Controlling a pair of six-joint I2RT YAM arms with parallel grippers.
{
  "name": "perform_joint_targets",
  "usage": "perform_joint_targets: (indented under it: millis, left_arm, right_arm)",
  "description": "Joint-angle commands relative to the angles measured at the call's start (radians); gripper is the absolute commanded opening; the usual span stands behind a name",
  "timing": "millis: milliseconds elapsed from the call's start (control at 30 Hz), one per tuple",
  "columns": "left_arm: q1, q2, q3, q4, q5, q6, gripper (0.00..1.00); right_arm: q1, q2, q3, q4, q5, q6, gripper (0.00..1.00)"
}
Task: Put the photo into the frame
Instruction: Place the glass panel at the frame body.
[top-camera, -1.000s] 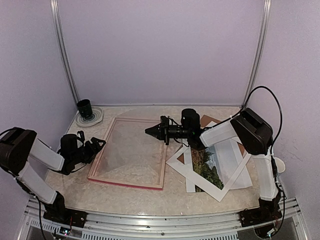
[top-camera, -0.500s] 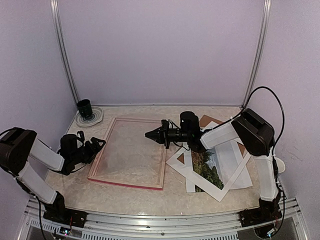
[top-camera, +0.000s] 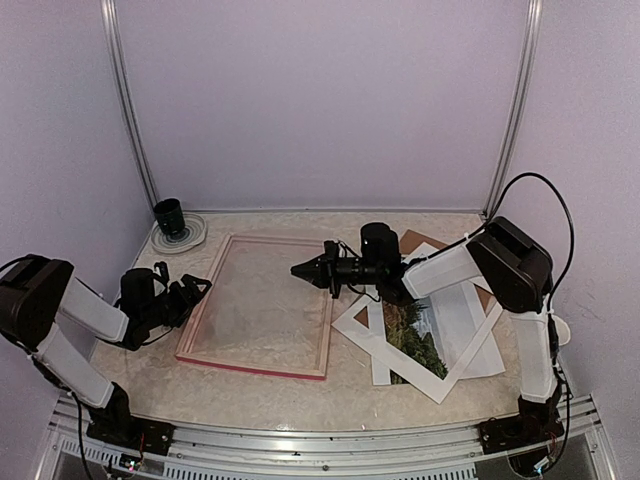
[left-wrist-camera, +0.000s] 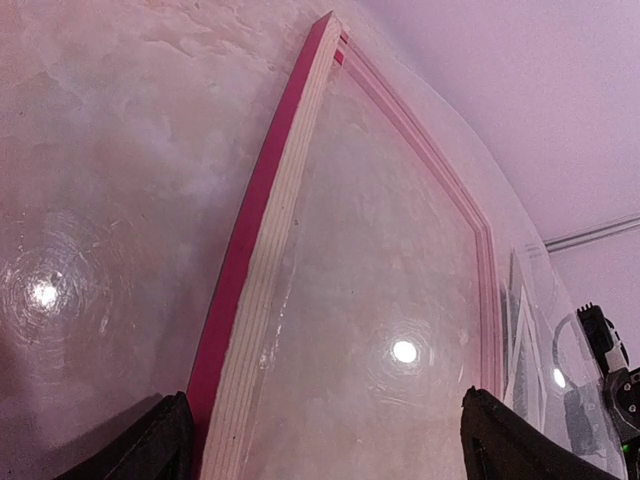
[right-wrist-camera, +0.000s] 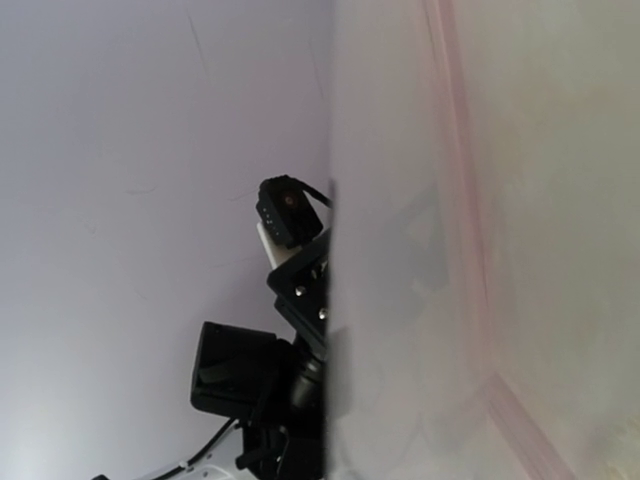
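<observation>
Pink frame (top-camera: 250, 366), flat on worktop (top-camera: 350, 392); photo (top-camera: 418, 340) to its right beneath white mat (top-camera: 470, 357); left tool (top-camera: 188, 285) spread at frame's left edge; right tool (top-camera: 297, 268) pressed together above frame's right side.

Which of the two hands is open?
The left hand, beside the frame: its fingers stand wide apart. The right hand, above the frame, is shut on a clear sheet.

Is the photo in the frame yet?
No, the photo lies flat outside the frame, just past its right edge.
</observation>
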Motion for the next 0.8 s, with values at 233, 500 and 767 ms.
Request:
perform_joint_targets:
  millis: [233, 500, 767]
  left_arm:
    - [0.004, 0.008, -0.008, 0.034, 0.021, -0.004, 0.91]
    - [0.005, 0.007, -0.008, 0.034, 0.024, -0.004, 0.91]
    - [0.006, 0.001, -0.009, 0.032, 0.023, -0.004, 0.92]
  right_arm:
    - [0.026, -0.048, -0.029, 0.048, 0.032, 0.047, 0.00]
    - [0.030, -0.073, -0.048, 0.049, 0.057, 0.059, 0.00]
    - [0.031, -0.079, -0.073, 0.044, 0.060, 0.066, 0.00]
